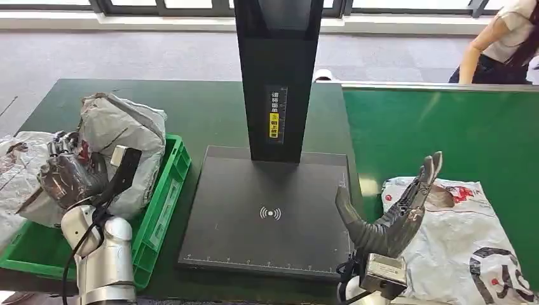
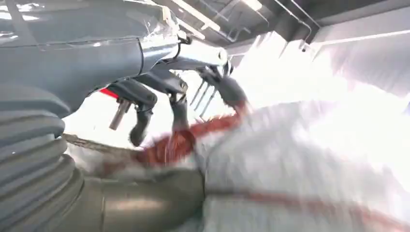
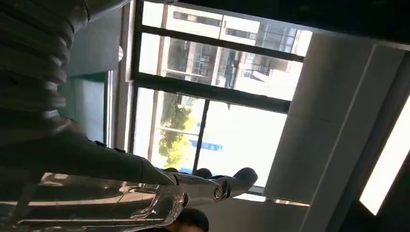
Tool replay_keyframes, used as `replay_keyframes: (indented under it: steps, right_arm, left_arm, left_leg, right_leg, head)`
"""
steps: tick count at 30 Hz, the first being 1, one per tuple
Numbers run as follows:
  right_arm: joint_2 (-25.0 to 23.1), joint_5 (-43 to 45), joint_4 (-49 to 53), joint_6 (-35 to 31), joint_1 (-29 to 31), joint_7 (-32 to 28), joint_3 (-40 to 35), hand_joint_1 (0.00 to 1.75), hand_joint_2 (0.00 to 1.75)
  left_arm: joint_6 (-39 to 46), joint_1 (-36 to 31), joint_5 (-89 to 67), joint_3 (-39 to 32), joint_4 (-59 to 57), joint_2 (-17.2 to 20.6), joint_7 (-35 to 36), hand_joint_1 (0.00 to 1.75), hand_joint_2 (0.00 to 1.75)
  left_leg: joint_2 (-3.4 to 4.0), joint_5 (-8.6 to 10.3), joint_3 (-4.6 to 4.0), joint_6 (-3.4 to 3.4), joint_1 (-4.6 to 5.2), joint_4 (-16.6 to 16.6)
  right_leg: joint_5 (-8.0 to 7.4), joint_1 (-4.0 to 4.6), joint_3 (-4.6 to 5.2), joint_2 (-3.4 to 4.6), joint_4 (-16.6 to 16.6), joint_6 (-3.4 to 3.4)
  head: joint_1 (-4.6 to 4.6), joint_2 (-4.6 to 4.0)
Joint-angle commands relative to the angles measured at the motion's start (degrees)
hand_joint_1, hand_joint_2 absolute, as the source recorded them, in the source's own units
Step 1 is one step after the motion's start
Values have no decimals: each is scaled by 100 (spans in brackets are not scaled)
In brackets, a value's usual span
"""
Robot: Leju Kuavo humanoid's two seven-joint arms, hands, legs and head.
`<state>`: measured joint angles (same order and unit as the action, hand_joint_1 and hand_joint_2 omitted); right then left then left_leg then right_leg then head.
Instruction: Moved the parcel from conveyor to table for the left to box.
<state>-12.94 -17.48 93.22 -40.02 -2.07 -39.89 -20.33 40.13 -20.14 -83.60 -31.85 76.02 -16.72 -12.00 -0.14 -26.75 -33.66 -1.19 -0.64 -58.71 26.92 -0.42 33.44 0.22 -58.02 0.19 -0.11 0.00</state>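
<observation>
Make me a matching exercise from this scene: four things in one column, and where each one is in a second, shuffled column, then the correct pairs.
Things
1. Grey parcel
2. White parcel with red print
3. Black scanner stand
4. Right robot hand

Places
A. Lying on the green conveyor belt
B. Raised with fingers apart, holding nothing
C. Over the green crate, held by the left robot hand
D. Upright on the dark base plate between crate and conveyor

Pairs: 1-C, 2-A, 3-D, 4-B
</observation>
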Motion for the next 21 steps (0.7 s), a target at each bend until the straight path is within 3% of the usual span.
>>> replay_keyframes:
  steps: [1, 21]
  right_arm:
    - [216, 75, -210, 2, 152, -11, 25, 0, 175]
    - [201, 81, -210, 2, 157, -11, 11, 0, 175]
  left_arm:
    - [-13, -135, 201, -197, -295, 67, -334, 0, 175]
    - [-13, -164, 442, -656, 9, -195, -925, 0, 175]
  left_leg:
    - [3, 4, 8, 4, 0, 11]
    - [0, 3, 5, 4, 0, 7]
  right_leg:
    - [-5, 1, -9, 0, 12, 1]
    - [-3, 0, -7, -2, 8, 1]
  head:
    - [2, 0]
    - [2, 0]
